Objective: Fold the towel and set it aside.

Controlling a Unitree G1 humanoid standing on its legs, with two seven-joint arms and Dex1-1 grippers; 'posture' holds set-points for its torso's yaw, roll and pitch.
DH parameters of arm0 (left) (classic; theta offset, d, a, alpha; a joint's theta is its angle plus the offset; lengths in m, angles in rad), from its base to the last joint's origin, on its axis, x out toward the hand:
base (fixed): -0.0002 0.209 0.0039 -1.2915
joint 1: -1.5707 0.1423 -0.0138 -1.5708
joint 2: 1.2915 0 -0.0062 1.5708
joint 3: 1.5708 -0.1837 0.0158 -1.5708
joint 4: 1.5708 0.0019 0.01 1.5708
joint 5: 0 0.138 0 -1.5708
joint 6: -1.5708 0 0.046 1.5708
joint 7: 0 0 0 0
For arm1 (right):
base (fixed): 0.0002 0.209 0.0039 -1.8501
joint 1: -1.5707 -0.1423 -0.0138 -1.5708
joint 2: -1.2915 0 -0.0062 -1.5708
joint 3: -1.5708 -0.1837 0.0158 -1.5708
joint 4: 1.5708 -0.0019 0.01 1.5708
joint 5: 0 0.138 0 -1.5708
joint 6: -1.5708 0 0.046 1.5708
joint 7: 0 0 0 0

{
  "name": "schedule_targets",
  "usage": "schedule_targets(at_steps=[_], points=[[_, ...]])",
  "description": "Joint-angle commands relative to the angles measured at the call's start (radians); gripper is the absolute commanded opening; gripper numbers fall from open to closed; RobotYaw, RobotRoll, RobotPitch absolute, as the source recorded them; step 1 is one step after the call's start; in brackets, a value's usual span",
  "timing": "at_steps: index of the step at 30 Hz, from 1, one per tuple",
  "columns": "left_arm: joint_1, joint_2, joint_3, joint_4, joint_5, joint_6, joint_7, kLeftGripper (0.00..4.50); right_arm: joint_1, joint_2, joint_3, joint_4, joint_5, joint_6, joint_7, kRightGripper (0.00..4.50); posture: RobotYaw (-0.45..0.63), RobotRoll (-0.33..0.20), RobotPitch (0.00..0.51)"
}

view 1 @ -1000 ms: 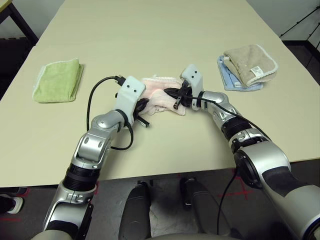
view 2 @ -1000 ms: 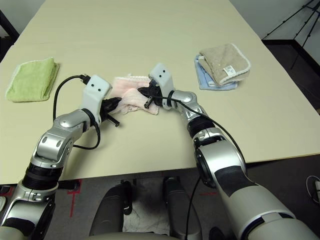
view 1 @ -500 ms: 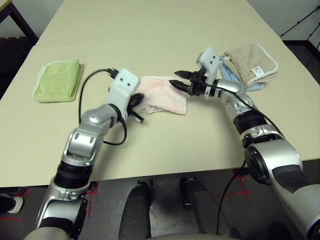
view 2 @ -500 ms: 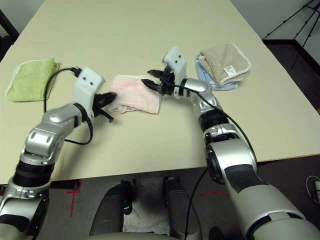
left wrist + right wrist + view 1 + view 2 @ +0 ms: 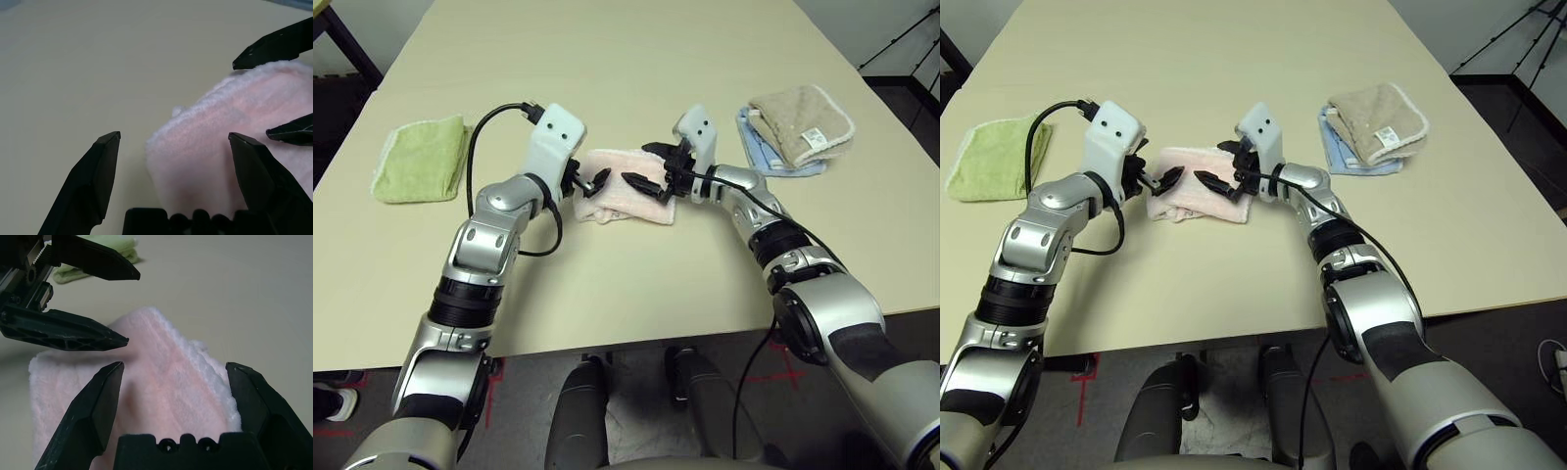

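The towel (image 5: 619, 201), pale pink terry, lies folded in a small rectangle at the table's middle. My left gripper (image 5: 598, 183) hangs open just over its left end, nothing between the fingers. My right gripper (image 5: 642, 166) is open over the right end, also holding nothing. The two sets of black fingertips point at each other a short gap apart above the cloth. In the left wrist view the towel (image 5: 215, 147) lies between and beyond my open fingers. In the right wrist view the towel (image 5: 166, 382) lies under the open jaws, and the left gripper's fingers (image 5: 68, 328) show beyond it.
A folded green towel (image 5: 419, 159) lies at the left of the table. A beige towel (image 5: 803, 119) sits on a blue one (image 5: 766, 162) at the right. The table's near edge (image 5: 636, 338) runs close below the arms. Bare tabletop stretches behind the pink towel.
Both grippers have opened and let go of the pink towel, which now lies folded flat. The right gripper swung away to the right, then came back over the towel.
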Motion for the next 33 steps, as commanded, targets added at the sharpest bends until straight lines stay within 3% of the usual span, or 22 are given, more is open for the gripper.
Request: schedule_targets(at_steps=[1,7,14,23,33], points=[[0.061,-0.031,0.099,-0.145,-0.098,0.107,0.013,4.48,0.068,-0.047,-0.02,-0.146,0.051,0.062,0.046,4.5,-0.02,0.0,0.184],[0.197,-0.047,0.254,-0.395,-0.259,0.269,0.018,4.48,0.186,-0.145,-0.033,-0.396,0.128,0.198,0.097,4.5,-0.02,0.0,0.175],[0.325,-0.018,0.385,-0.496,-0.353,0.239,0.011,4.48,0.285,-0.236,-0.066,-0.529,0.217,0.238,0.168,4.5,-0.01,0.0,0.16],[0.41,0.014,0.414,-0.507,-0.391,0.226,0.026,4.48,0.334,-0.304,-0.078,-0.542,0.256,0.145,0.251,4.5,-0.01,0.0,0.153],[0.415,0.019,0.404,-0.492,-0.404,0.233,0.062,4.48,0.357,-0.343,-0.085,-0.456,0.261,0.028,0.345,4.5,-0.02,0.0,0.152]])
